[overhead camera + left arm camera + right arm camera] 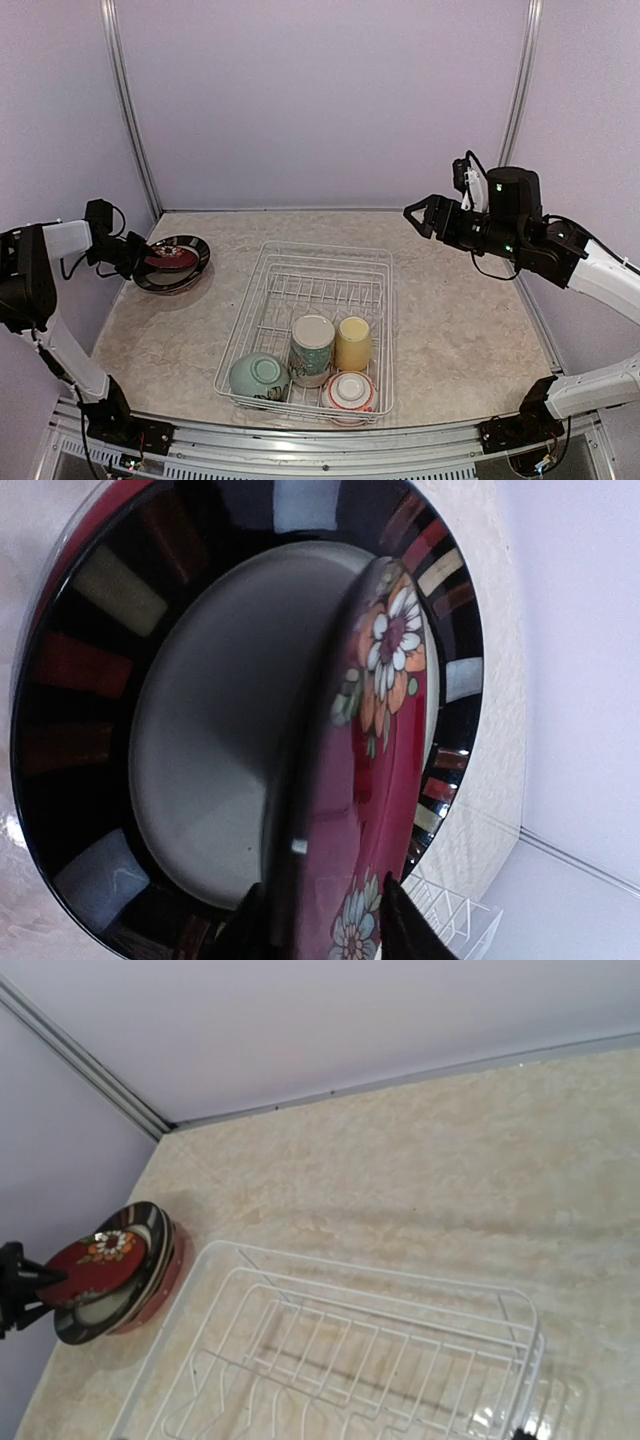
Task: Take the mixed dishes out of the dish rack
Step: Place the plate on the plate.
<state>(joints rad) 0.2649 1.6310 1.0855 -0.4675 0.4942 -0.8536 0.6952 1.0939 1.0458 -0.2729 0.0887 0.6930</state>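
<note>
My left gripper (130, 255) is opening at the rim of the red floral plate (170, 257), which is tilted over the dark-rimmed plate (197, 262) at the table's left. In the left wrist view both fingers flank the floral plate (385, 730) in front of the dark-rimmed plate (100, 660). The white dish rack (322, 246) stands at centre; its near end holds the pale-green bowl (260, 375), the tall patterned mug (312, 348), the yellow cup (353, 342) and the red-and-white bowl (350, 392). My right gripper (422, 215) is open and empty, high above the rack's right.
In the right wrist view a pink plate (168, 1278) lies under the dark-rimmed plate (150, 1230), close to the rack's far left corner (341, 1263). The rack's far half shows only bare plate slots. Lilac walls close in the back and both sides.
</note>
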